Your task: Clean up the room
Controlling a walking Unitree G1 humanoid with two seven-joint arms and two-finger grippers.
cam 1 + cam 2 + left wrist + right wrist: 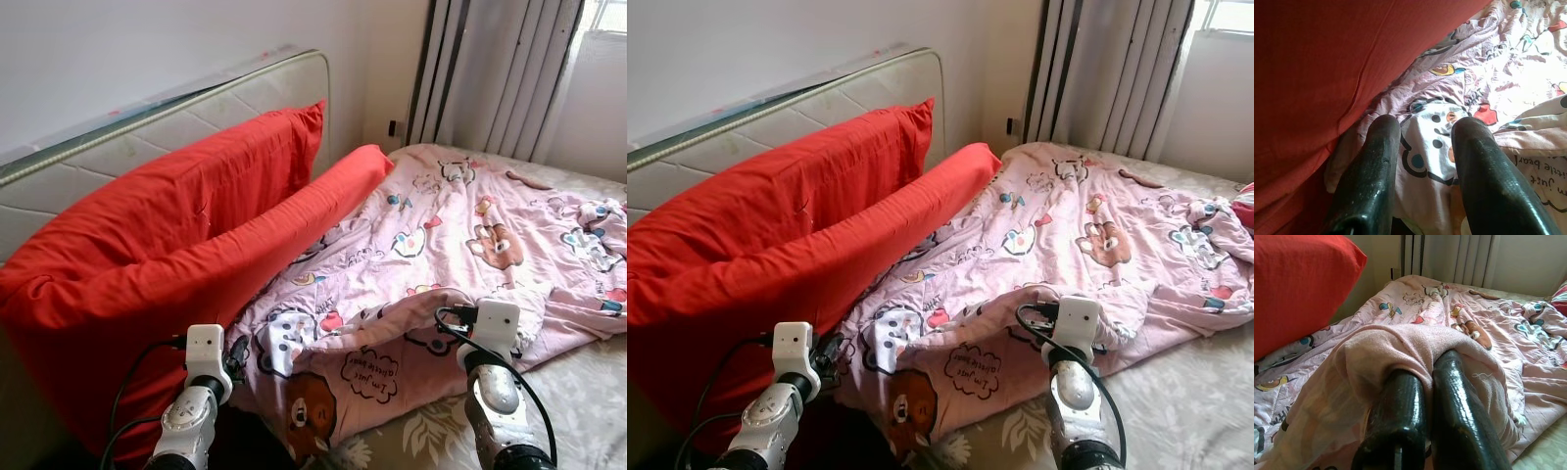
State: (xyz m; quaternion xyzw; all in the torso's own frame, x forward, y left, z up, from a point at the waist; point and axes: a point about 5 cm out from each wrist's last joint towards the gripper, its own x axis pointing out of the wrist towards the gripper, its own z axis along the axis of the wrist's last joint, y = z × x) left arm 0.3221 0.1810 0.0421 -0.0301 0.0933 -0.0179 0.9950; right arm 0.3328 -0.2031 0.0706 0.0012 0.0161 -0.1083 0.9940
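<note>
A pink cartoon-print blanket (pixel 460 225) lies rumpled across the bed, its near edge folded back. My right gripper (pixel 1427 366) is shut on a raised fold of this blanket (pixel 1400 345), and the cloth drapes over both fingertips. My left gripper (pixel 1425 128) is open, its two fingers (pixel 1376 161) spread just above the blanket's corner next to the big red pillow (pixel 147 245). Nothing sits between those fingers. The long red pillow (pixel 328 191) is folded over on itself.
A padded grey mattress (pixel 196 103) stands on its side behind the pillow along the white wall. Grey curtains (pixel 490 69) hang at the far end by a window. Bare leaf-patterned sheet (pixel 578 392) shows at the near right of the bed.
</note>
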